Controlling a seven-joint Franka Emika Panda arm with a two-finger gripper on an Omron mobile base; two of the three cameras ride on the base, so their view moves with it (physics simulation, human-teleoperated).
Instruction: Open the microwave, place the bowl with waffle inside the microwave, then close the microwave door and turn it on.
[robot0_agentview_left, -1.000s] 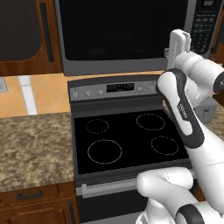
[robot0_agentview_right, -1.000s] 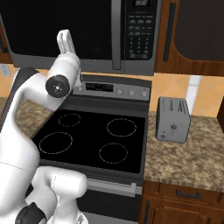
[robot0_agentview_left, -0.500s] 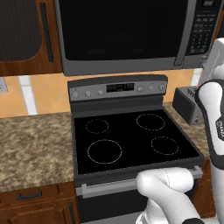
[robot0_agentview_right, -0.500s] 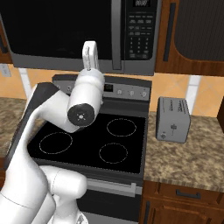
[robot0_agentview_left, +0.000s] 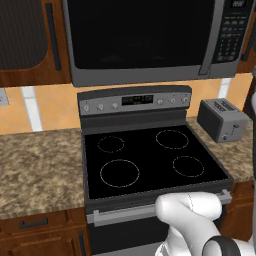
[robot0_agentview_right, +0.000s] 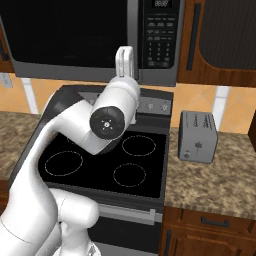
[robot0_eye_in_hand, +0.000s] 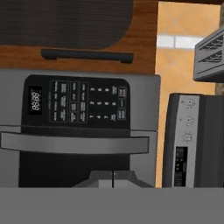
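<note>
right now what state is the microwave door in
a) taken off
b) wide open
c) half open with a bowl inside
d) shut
d: the microwave door sits flush in its frame above the stove, and its handle lies flat against the front beside the keypad, ahead of the shut hand.

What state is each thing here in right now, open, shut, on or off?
microwave door: closed, handle bar untouched.
microwave: shut, clock display lit.
gripper: jaws shut, holding nothing, raised in front of the microwave.
stove: burners dark.
toaster: slots empty.
</note>
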